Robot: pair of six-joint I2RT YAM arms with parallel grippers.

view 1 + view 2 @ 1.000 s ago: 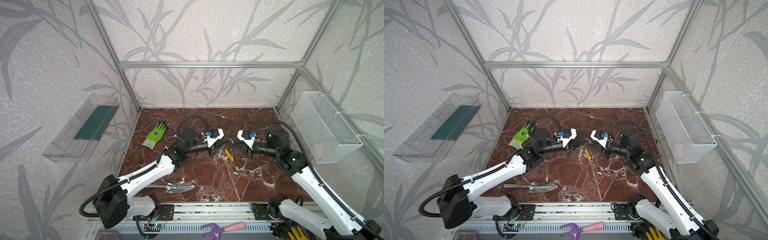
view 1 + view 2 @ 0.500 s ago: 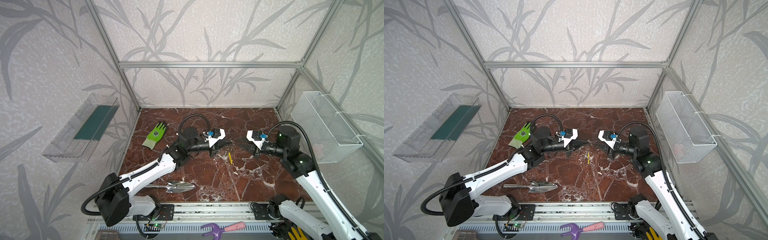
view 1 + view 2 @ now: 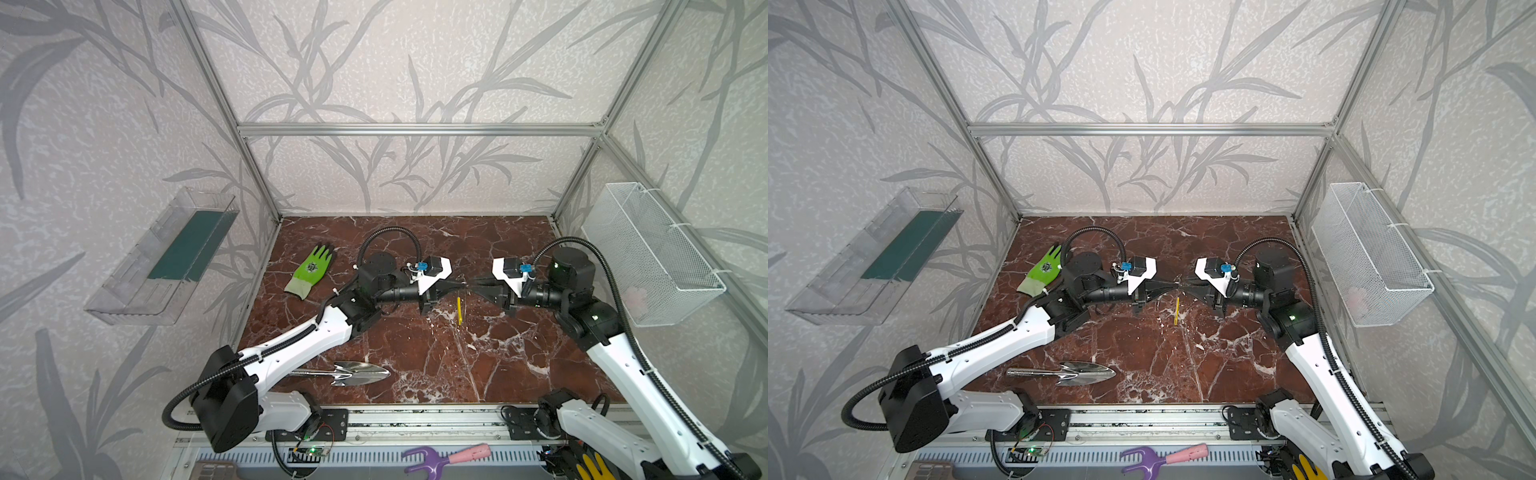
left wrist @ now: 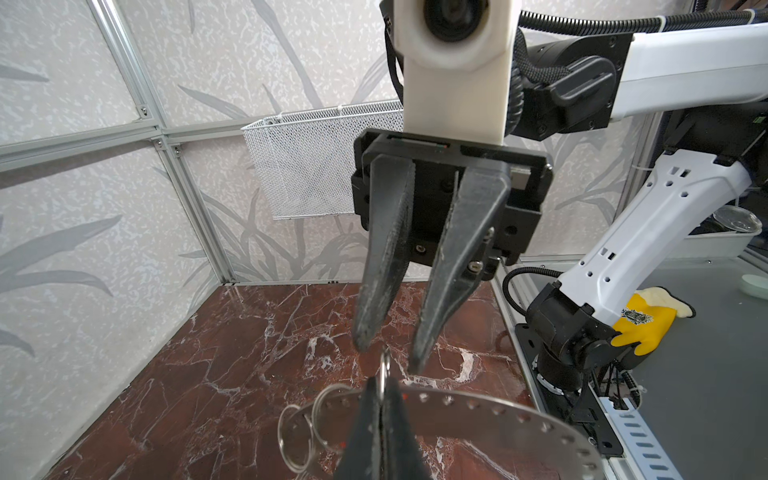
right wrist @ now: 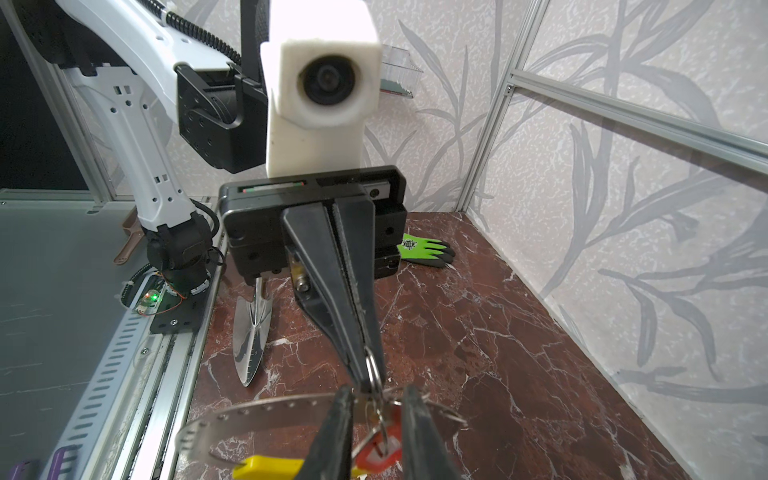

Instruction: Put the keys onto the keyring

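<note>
- Red-brown marble tabletop point(image 3: 415, 353) with white veins; every place below is given from it.
- White wire-mesh basket point(image 3: 623, 232) hangs past its right edge, holding something pale pink point(image 3: 634, 297) that is too faint to name.
- Clear plastic tray point(image 3: 137, 299) hangs past its left edge, holding a dark green sheet point(image 3: 189, 245).
- Shiny steel trowel point(image 3: 357, 372) lies near its front edge.
- Green knit glove point(image 3: 311, 270) lies at its far left; the printed badge is unreadable.
- Left gripper point(image 5: 365, 374), above its middle, has its jaws pressed together on a small split ring point(image 5: 372, 365).
- Right gripper point(image 4: 387, 357) faces it with jaws narrowly apart, tips either side of that ring.
- Keyring point(image 4: 498, 411), a thin grey hoop with punched holes and a yellow segment point(image 5: 266, 463), hangs above its middle.
- Red plastic tag point(image 5: 380, 451) dangles there; its white label is unreadable.
</note>
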